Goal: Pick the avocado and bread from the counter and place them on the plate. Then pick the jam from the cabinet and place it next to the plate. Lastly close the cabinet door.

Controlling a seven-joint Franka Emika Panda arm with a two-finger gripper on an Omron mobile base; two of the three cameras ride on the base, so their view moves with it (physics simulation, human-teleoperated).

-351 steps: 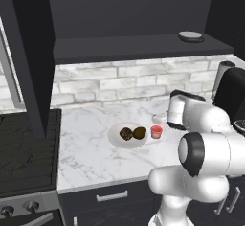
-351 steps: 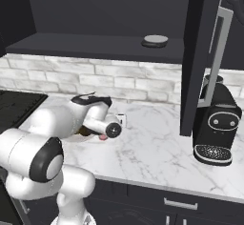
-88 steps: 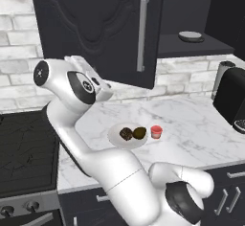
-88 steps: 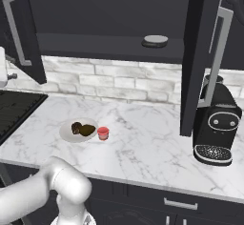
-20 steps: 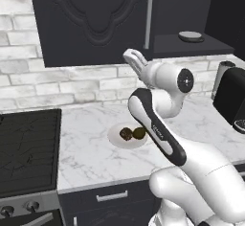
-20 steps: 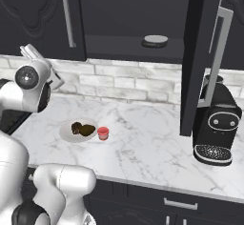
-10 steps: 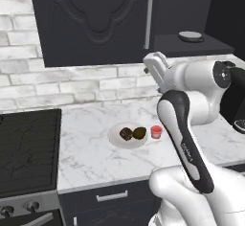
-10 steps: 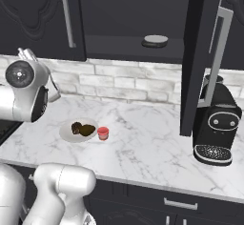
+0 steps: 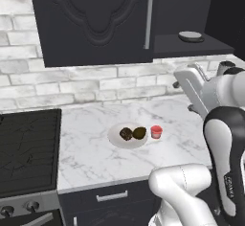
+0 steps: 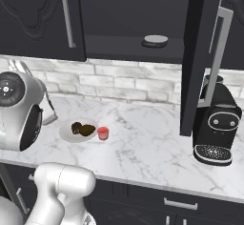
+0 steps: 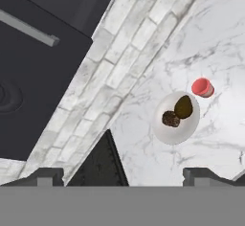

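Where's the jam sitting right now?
The jam stands on the counter, just right of the plate in the left base view, on the avocado side; whether it touches the rim is unclear.

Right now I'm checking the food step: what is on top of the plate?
On the plate lie the bread and the avocado, side by side. The jam stands on the counter beside it. The plate's surface under the food is covered.

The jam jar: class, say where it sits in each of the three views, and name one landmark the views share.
Left base view: the jam jar stands on the counter just right of the plate.
Right base view: the jar again stands just right of the plate.
Hand view: the jar lies above and right of the plate.
Shared landmark: the white plate holding the avocado and bread.
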